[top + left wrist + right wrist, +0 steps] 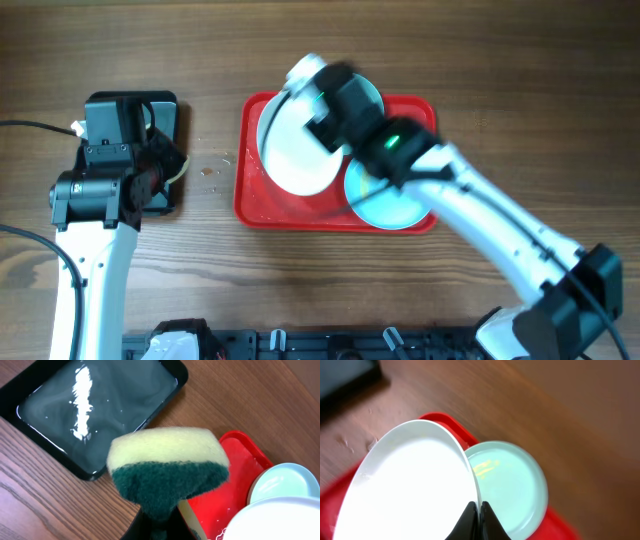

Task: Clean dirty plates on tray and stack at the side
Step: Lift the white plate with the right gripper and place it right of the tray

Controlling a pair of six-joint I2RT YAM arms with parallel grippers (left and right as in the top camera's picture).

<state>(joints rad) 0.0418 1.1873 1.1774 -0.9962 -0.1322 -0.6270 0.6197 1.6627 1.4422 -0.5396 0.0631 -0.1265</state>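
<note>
Wash step: right claw (pixel 479 510) clamped on the rim of the white plate (pixel 415 485), tilted above the red tray (pixel 262 208), where a turquoise plate (pixel 385 205) lies. Left claw (pixel 156 529), closed on the sponge (pixel 167 470), hangs near the black tray (pixel 100 405). Next move likely calls for setting white plate down beside the red tray.

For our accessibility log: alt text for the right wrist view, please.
The right end effector pinches the rim of a white plate, tilted over the red tray; a pale turquoise plate with a yellow smear lies beside it on the tray.
</note>
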